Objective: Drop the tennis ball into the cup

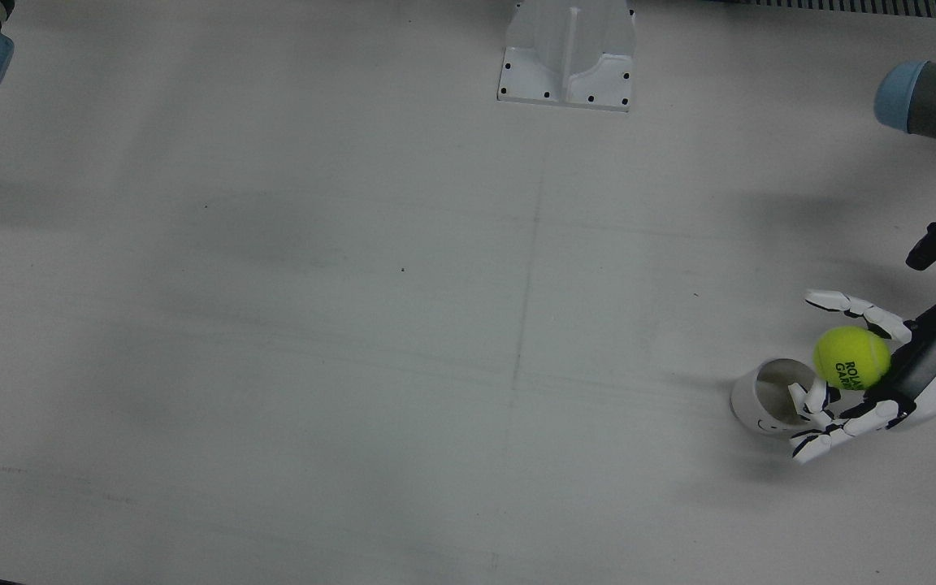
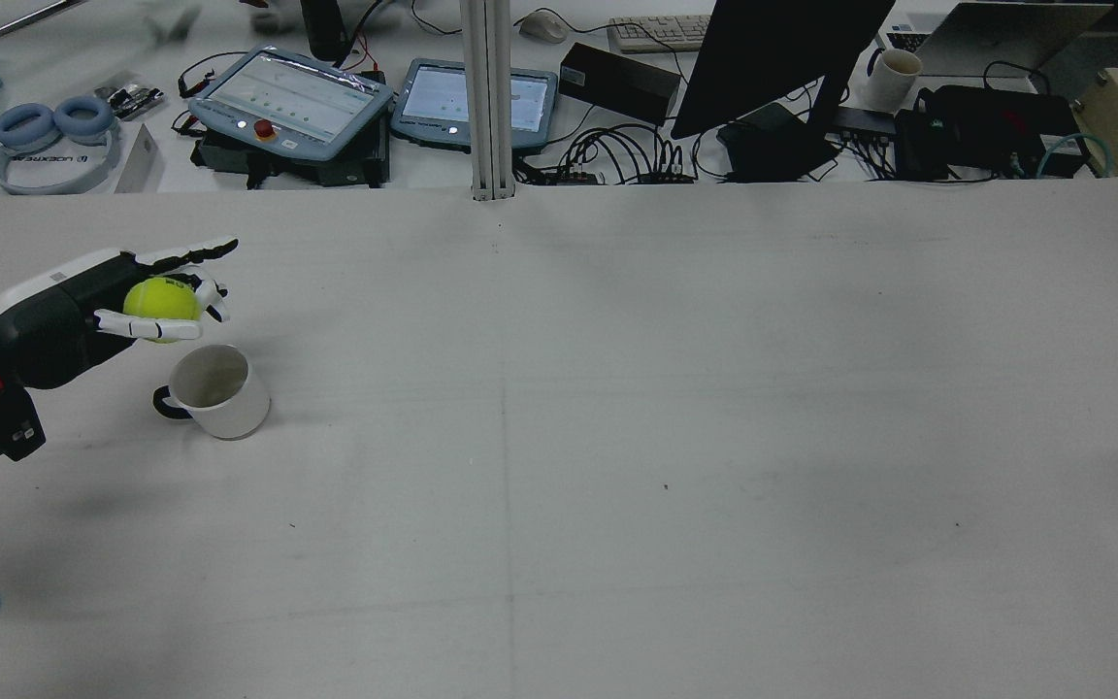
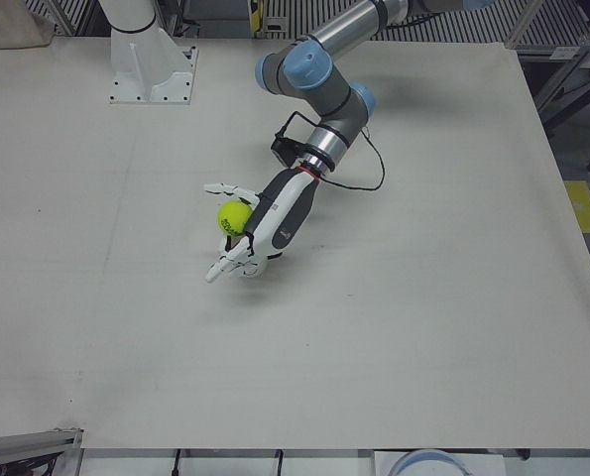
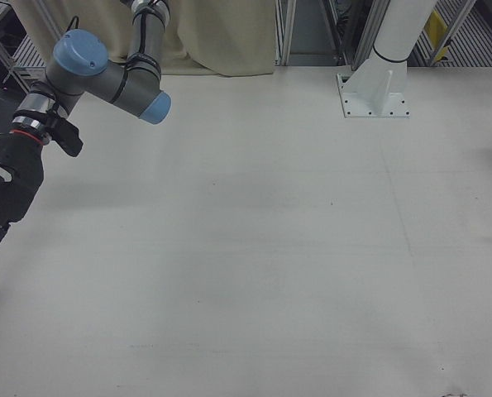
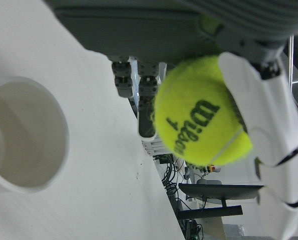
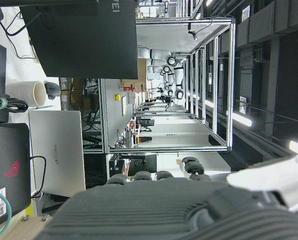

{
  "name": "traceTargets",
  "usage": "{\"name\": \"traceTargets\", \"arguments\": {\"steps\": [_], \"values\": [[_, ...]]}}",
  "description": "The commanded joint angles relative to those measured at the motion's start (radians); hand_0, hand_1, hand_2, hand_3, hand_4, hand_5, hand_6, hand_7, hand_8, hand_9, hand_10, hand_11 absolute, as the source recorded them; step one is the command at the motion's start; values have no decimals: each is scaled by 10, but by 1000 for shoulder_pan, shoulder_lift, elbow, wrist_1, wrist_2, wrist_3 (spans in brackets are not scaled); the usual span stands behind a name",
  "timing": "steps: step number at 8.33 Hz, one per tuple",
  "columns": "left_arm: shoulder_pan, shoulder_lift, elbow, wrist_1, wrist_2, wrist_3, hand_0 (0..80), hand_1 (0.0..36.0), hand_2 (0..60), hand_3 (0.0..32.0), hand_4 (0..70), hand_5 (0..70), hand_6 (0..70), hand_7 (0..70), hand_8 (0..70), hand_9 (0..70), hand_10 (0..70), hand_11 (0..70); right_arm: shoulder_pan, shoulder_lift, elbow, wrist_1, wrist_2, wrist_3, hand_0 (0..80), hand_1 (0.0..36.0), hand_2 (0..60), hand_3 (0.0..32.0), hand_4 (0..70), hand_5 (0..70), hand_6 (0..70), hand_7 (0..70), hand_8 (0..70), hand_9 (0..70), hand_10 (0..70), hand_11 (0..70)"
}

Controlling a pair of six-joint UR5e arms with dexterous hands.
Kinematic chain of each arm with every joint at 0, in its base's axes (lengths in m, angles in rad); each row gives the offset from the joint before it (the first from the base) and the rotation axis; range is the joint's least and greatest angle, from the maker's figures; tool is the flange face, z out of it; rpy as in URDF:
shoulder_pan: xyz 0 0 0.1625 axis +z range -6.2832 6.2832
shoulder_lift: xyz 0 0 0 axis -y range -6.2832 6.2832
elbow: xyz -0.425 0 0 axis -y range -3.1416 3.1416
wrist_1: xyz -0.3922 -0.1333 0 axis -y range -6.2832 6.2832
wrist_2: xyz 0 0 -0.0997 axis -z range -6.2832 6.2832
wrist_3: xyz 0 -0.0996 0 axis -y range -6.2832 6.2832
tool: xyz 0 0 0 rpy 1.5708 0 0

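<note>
White table [image 2: 617,437]: left robot hand [image 2: 83,316] cradles tennis ball [image 2: 162,308]; cup [image 2: 214,390] visible rearward, hidden left-front.

A tennis ball [image 5: 201,112] bears "Wilson 1" and "ROLAND GARR…"; a laptop [image 6: 56,150] reads "HUAWEI"; a box by the blue bands reads "UDEXREAL".

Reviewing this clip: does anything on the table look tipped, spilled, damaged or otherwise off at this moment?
Nothing stands out. The white cup stands upright and empty on the table, and the left hand holds the tennis ball just beside and above the cup's rim. No spill or damage shows.
</note>
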Motion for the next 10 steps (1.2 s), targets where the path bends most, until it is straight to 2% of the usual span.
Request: {"name": "traceTargets", "arguments": {"steps": [1, 2, 3, 4, 5, 6, 7, 8, 9, 10], "values": [[3, -6, -3, -1, 1, -7, 457, 171, 176, 0, 111, 0, 0, 166, 0, 19, 0, 0, 0, 0, 0, 0, 0, 0, 0, 0, 0, 0, 0, 0, 0, 0, 0, 0, 0, 0], [1, -6, -3, -1, 1, -7, 464, 181, 190, 0, 77, 16, 49, 132, 7, 12, 0, 0, 0, 0, 0, 0, 0, 0, 0, 0, 0, 0, 0, 0, 0, 0, 0, 0, 0, 0], [3, -6, -4, -1, 1, -10, 464, 182, 187, 0, 72, 14, 46, 131, 7, 12, 0, 0, 0, 0, 0, 0, 0, 0, 0, 0, 0, 0, 0, 0, 0, 0, 0, 0, 0, 0], [-3, -11, -32, 8, 5, -15, 466, 196, 206, 0, 66, 2, 2, 145, 0, 15, 0, 0, 0, 0, 1, 0, 0, 0, 0, 0, 0, 0, 0, 0, 0, 0, 0, 0, 0, 0], [-43, -11, -122, 101, 4, -24, 465, 202, 215, 0, 42, 0, 0, 140, 0, 14, 0, 0, 0, 0, 2, 0, 0, -1, 0, 0, 0, 0, 0, 0, 0, 0, 0, 0, 0, 0], [-142, -55, -159, 151, 11, -21, 461, 197, 240, 0, 39, 7, 8, 146, 0, 15, 0, 0, 0, 0, 3, 0, 0, -2, 0, 0, 0, 0, 0, 0, 0, 0, 0, 0, 0, 0], [-244, -166, -143, 210, 30, -13, 433, 179, 248, 0, 24, 3, 5, 156, 0, 17, 0, 0, 0, 0, 3, 0, -2, -2, 0, 0, 0, 0, 0, 0, 0, 0, 0, 0, 0, 0], [-297, -183, -92, 206, 39, -4, 427, 176, 234, 0, 0, 5, 6, 118, 0, 9, 0, 0, 0, 0, 3, 0, -2, -2, 0, 0, 0, 0, 0, 0, 0, 0, 0, 0, 0, 0], [-355, -181, -54, 196, 39, -4, 445, 190, 224, 0, 0, 4, 0, 68, 0, 0, 0, 0, 0, 0, 5, 0, -2, -2, 0, 0, 0, 0, 0, 0, 0, 0, 0, 0, 0, 0], [-394, -174, -22, 183, 39, -4, 451, 193, 202, 0, 0, 0, 0, 70, 0, 0, 0, 0, 0, 0, 5, 0, 0, -2, 0, 0, 0, 0, 0, 0, 0, 0, 0, 0, 0, 0]]}}
